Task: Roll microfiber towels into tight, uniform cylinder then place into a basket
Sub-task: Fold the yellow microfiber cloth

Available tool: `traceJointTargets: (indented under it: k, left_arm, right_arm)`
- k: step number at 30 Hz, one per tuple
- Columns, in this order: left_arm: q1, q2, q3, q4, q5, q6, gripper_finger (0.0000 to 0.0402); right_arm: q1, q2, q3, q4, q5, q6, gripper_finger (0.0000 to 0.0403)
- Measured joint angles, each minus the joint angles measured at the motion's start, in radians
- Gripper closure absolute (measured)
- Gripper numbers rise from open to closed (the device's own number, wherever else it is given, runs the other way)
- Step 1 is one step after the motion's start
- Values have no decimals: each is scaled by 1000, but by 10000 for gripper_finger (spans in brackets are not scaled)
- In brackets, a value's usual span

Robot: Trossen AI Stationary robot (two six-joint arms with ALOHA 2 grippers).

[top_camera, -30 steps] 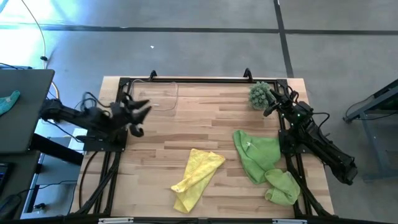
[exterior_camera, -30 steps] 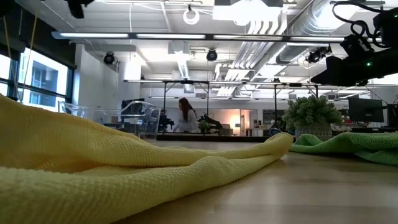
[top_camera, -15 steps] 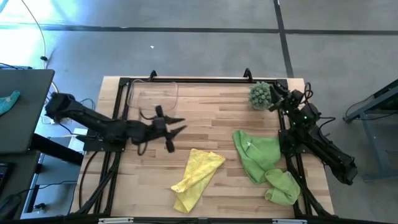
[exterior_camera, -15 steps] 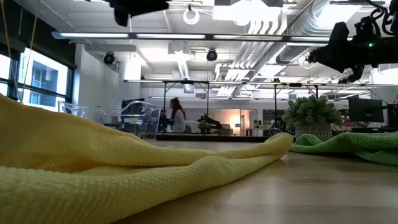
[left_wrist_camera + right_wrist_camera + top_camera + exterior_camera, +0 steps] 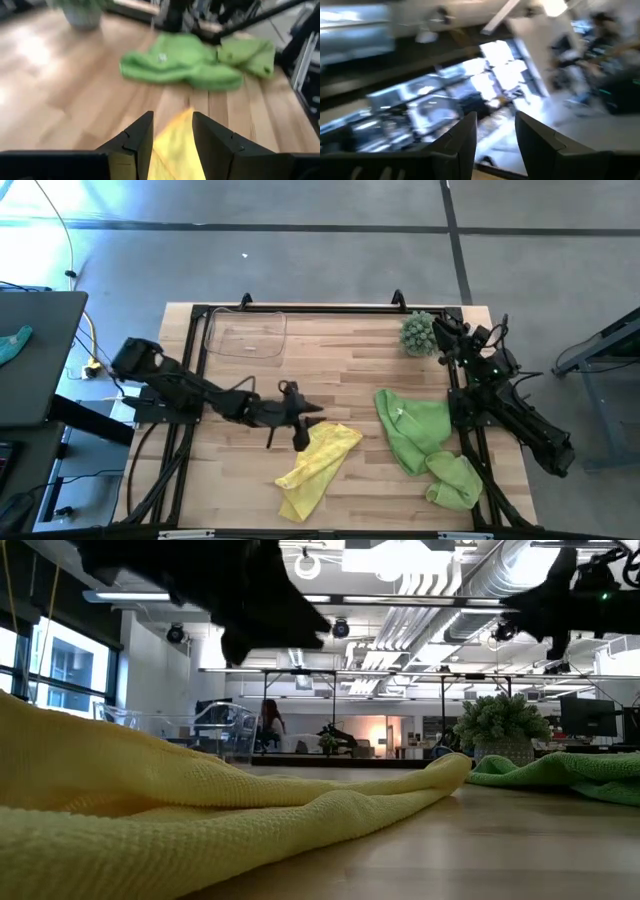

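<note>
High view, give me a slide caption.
Left gripper, open, reaches the yellow towel; right gripper waits by the plant.

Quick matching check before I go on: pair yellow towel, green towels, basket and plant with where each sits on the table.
1 yellow towel
2 green towels
3 basket
4 plant

A far left corner
B far right corner
C near middle, by the left gripper
D right side, near the right arm

Pairs: 1-C, 2-D, 3-A, 4-B

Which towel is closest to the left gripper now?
The pale yellow towel: the left gripper, open, hovers at its upper edge; both green towels lie farther right.
</note>
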Motion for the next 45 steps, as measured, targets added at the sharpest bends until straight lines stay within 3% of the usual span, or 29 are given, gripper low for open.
traceJointTargets:
  k: [6, 18, 31, 38, 45]
  left_arm:
    - [0, 140, 22, 1, 55, -49, 277]
    - [14, 340, 72, -4, 101, -29, 277]
    - [239, 359, 154, -112, 94, 208, 277]
    - [373, 351, 158, -114, 201, 161, 277]
    - [392, 252, 158, -82, 257, 134, 277]
  right_arm:
    - [25, 0, 0, 130, -29, -11, 277]
    - [91, 0, 0, 135, -37, -32, 277]
    - [160, 0, 2, 135, -47, -35, 277]
    - [197, 0, 2, 136, -47, -27, 277]
    - [227, 0, 3, 192, -39, -70, 277]
